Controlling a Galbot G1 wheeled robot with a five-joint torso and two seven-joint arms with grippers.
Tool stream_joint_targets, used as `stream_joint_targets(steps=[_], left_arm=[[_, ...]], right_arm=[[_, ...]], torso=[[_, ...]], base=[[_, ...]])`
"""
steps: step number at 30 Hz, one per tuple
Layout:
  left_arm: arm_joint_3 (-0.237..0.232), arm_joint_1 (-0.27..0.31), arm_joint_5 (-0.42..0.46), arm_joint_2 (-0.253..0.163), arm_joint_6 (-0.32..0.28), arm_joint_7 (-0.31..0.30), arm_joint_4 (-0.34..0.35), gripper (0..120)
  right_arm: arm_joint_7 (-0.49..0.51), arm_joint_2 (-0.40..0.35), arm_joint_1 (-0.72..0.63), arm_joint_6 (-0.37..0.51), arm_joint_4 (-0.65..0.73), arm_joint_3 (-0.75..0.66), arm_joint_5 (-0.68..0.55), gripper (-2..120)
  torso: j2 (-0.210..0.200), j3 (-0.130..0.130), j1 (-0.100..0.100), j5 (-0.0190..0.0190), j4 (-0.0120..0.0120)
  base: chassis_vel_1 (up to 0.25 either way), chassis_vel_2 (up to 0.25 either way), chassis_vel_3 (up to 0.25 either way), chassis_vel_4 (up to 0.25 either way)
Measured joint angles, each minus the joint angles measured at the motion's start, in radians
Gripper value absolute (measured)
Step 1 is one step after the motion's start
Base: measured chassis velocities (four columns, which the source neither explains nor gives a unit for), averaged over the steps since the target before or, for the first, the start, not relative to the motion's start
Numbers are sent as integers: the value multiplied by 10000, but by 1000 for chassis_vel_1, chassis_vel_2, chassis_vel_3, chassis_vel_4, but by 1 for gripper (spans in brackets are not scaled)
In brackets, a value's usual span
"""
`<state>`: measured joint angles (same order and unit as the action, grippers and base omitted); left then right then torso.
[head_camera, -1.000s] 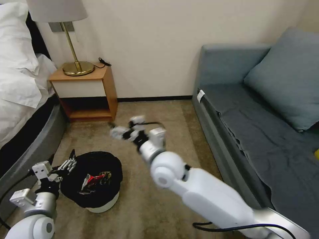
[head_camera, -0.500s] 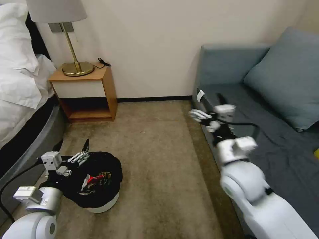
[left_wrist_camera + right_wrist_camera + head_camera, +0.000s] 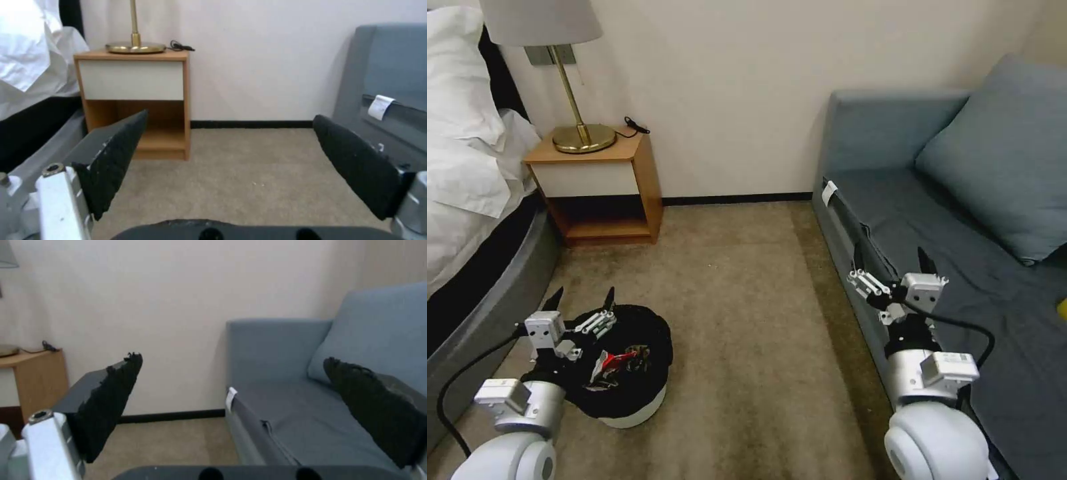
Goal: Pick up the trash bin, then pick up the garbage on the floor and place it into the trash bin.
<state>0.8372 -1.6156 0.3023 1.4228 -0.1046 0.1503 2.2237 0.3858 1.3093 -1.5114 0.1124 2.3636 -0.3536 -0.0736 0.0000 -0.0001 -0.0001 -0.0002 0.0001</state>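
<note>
Sofa (image 3: 960,220) takes up the right side of the room, blue-grey, with a big cushion (image 3: 1007,153) leaning at its back corner and a small white tag (image 3: 830,192) on the front edge of the seat. Bed (image 3: 467,173) with white bedding runs along the left. Carpeted floor (image 3: 747,293) lies between them.

Wooden nightstand (image 3: 602,180) stands against the back wall just beside the bed; a brass lamp (image 3: 570,93) sits on its top with a black cable (image 3: 635,125) lying next to the base.

Trash bin (image 3: 620,373) sits on the floor at lower left, near the bed frame: white body, black bag folded over the rim. Garbage is inside it: a crumpled red-white wrapper (image 3: 610,362) is visible on top, with a darker piece beside it that I can't identify.

Left end effector (image 3: 581,298) hovers over the bin's near-left rim, jaws spread wide, nothing between them. From the left wrist view, both black pads (image 3: 116,156) are well apart, pointing toward the nightstand and carpet.

Right end effector (image 3: 890,256) is raised in front of the sofa's seat edge, well apart from the bin. Jaws wide open, empty. In the right wrist view, its pads (image 3: 111,396) frame the sofa and wall.
</note>
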Motion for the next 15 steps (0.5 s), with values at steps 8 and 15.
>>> stream_joint_targets(steps=[8, 15], left_arm=[[-403, -104, -474, 217, 169, -507, -98, 100], [-651, -226, -791, 444, 231, -863, -20, 100]], right_arm=[[-11, 144, -420, -227, -189, 216, 216, 100], [87, 209, -480, -376, -359, 488, 288, 100]], torso=[[1, 0, 0, 2, 0], [0, 1, 0, 3, 0]], base=[[0, 0, 0, 0], [0, 0, 0, 0]])
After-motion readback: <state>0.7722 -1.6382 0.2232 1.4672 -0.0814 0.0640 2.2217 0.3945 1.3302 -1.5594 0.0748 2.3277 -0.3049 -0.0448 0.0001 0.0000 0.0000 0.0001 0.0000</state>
